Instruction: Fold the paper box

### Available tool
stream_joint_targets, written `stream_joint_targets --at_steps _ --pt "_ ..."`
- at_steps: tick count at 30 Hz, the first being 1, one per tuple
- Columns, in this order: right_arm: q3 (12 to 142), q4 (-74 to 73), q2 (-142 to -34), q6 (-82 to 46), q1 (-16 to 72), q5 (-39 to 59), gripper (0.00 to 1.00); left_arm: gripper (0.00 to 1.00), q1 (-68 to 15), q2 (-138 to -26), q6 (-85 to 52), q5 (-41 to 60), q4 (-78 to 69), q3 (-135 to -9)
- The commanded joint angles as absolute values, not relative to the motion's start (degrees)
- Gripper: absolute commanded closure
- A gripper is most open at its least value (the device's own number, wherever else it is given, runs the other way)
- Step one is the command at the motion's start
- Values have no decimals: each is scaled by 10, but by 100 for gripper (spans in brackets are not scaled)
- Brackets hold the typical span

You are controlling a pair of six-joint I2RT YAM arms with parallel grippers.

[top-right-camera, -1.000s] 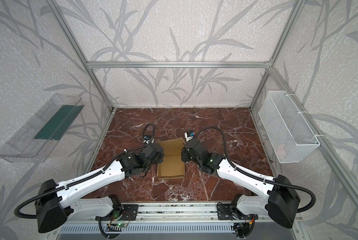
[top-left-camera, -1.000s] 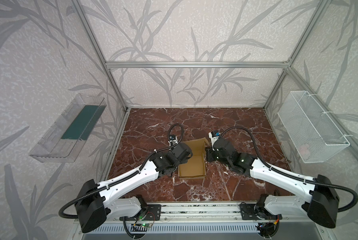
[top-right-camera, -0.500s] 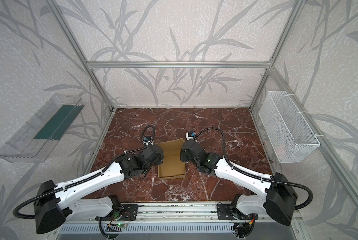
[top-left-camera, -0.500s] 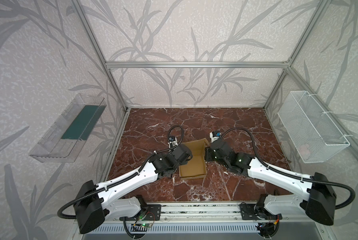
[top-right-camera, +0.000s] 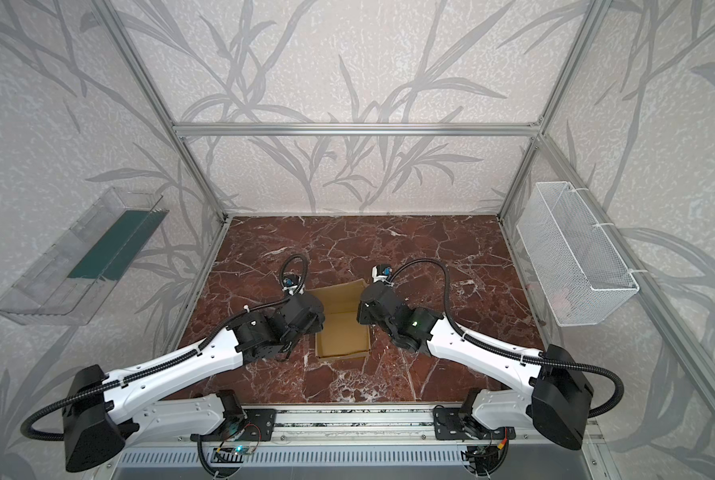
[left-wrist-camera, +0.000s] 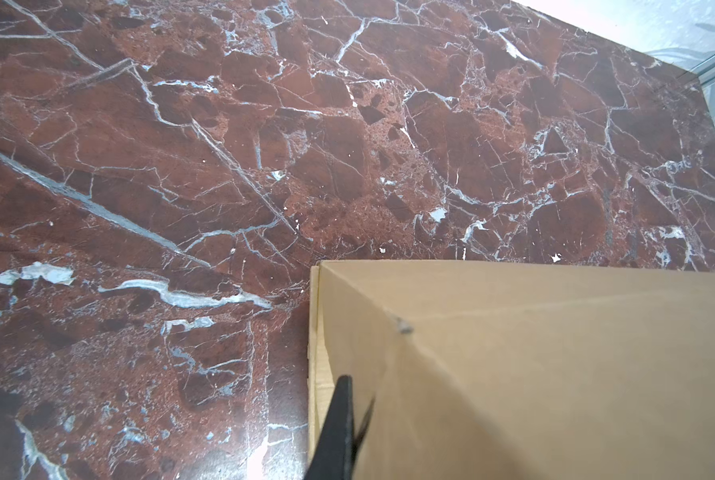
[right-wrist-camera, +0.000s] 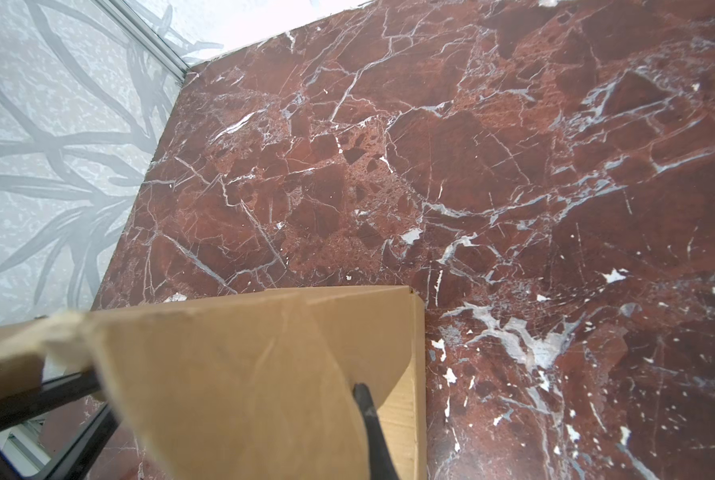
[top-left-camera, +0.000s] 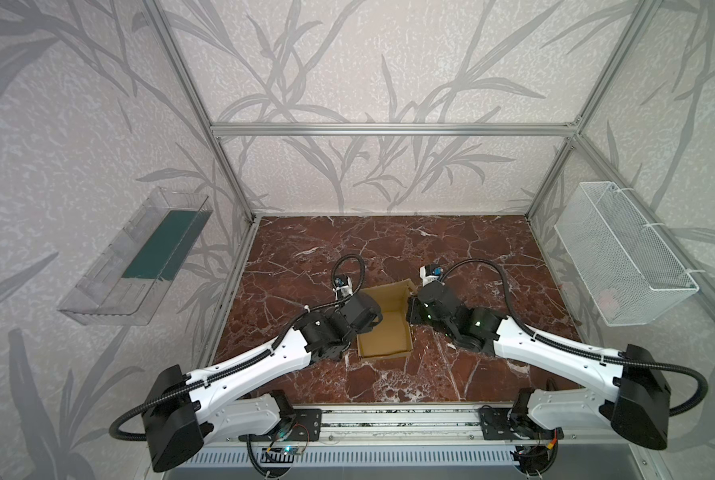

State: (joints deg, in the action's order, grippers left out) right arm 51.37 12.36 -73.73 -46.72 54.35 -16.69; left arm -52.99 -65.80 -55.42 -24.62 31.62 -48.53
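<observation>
One paper box [top-left-camera: 385, 326] of plain tan cardboard (unprinted) stands as an open tray with its walls raised. It sits mid-desk toward the front, between two hands. The left hand [left-wrist-camera: 349, 411] and right hand [right-wrist-camera: 366, 415] each seem pinched shut on a side wall, though only one finger of each shows. There is one red marble desk [top-left-camera: 451, 249] and one wire basket [top-left-camera: 621, 257] on the right wall.

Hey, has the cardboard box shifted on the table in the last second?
No. In both top views the paper box keeps its near edge on the same white veins of the marble tabletop.
</observation>
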Motion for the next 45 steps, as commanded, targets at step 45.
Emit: stream_joint_targets --at_steps 45 --pt "519 189 -782 -564 675 -297 100 100 -586 -556 -651 -291 337 -374"
